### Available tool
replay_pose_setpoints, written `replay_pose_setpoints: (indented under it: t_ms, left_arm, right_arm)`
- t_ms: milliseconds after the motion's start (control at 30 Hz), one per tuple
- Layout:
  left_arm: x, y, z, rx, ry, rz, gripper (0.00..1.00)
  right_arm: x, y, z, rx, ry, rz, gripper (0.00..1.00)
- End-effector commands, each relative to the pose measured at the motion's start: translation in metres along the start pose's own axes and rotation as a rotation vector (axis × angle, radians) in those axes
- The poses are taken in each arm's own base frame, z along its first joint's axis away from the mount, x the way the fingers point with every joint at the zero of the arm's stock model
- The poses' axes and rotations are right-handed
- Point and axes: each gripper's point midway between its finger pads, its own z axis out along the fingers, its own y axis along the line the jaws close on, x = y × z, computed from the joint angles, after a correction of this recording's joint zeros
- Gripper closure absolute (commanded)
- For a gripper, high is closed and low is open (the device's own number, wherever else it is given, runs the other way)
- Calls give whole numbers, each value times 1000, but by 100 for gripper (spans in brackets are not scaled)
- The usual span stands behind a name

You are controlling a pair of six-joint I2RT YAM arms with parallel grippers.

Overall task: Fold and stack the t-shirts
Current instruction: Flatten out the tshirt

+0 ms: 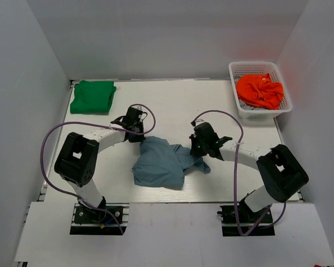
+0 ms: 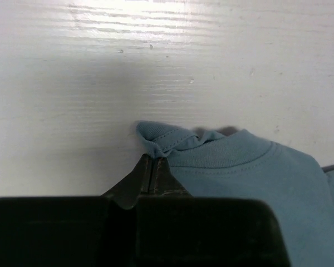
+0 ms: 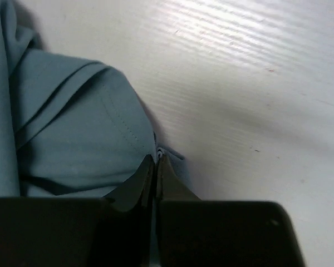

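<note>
The slate-blue t-shirt [image 1: 160,162] lies crumpled at the middle of the table. My left gripper [image 1: 138,135] is shut on its far left edge; the left wrist view shows the pinched hem by the collar [image 2: 172,142] at the fingertips [image 2: 153,161]. My right gripper [image 1: 196,150] is shut on the shirt's right edge; the right wrist view shows the cloth [image 3: 78,133] pinched between the tips [image 3: 156,161]. The green t-shirt [image 1: 93,95] lies folded at the far left corner, apart from both grippers.
A white basket [image 1: 281,109] at the far right holds an orange cloth [image 1: 260,90]. Grey walls close in the table on three sides. Purple cables loop over both arms.
</note>
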Motion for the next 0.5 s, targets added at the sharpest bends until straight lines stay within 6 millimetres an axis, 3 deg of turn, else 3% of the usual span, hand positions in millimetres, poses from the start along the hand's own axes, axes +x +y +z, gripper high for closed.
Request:
replay_pose_setpoints:
  t_ms: [0, 67, 100, 167, 200, 233, 267, 367, 400, 433, 467]
  left_arm:
    - [-41, -9, -41, 28, -159, -12, 100]
    - [-63, -16, -62, 53, -234, -11, 100]
    - [-71, -14, -72, 44, -272, -8, 100]
    - [-100, -23, -112, 102, -413, -28, 100]
    - [-110, -23, -127, 111, -465, -24, 100]
    - [-119, -23, -142, 115, -516, -35, 100]
    - [-133, -23, -174, 136, -606, -55, 100]
    - [-156, -17, -229, 139, -754, -101, 100]
    - [-163, -13, -259, 150, -827, -125, 100]
    - [-168, -8, -278, 142, -869, -144, 100]
    - [-171, 1, -294, 113, -910, -172, 100]
  right_arm:
    - [-50, -10, -16, 114, -178, 67, 100]
    - [-71, -19, -29, 181, -270, 109, 100]
    - [-93, -24, -52, 210, -370, 141, 100]
    - [-111, -34, -72, 266, -471, 183, 100]
    - [-129, -36, -101, 276, -573, 217, 100]
    - [-135, -42, -114, 304, -619, 227, 100]
    - [-145, -44, -134, 308, -681, 250, 100]
    - [-162, -56, -185, 370, -825, 280, 100]
    - [-167, -58, -198, 383, -855, 279, 100]
    - [-173, -67, -230, 425, -933, 310, 100]
    - [-179, -69, -245, 436, -980, 312, 100]
